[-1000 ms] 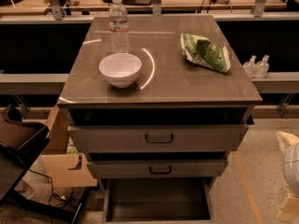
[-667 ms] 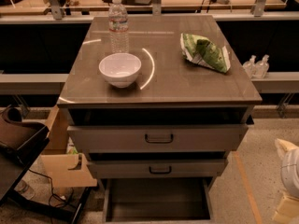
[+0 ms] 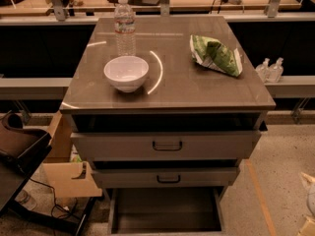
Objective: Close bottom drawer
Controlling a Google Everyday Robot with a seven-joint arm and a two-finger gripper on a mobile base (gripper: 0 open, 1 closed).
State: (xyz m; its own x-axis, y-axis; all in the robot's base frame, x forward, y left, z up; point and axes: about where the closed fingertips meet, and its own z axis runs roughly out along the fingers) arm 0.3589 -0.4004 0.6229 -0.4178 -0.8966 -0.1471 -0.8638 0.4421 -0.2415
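The bottom drawer (image 3: 166,211) is pulled out at the foot of the grey cabinet, and its dark rectangular tray is open to view. Its front panel and handle lie at or below the picture's lower edge and do not show. Above it, the middle drawer (image 3: 167,178) and the wider top drawer (image 3: 167,145) each show a dark bar handle and stand slightly out. My gripper (image 3: 310,203) shows only as a pale shape at the lower right edge, to the right of the bottom drawer and apart from it.
On the cabinet top (image 3: 197,90) stand a white bowl (image 3: 126,73), a water bottle (image 3: 124,27) and a green chip bag (image 3: 215,55). A cardboard box (image 3: 69,178) and a dark chair (image 3: 17,149) stand on the left. Speckled floor (image 3: 280,171) lies on the right.
The pale shape of my arm at the lower right has drawn back towards the picture's right edge. The drawers have not moved.
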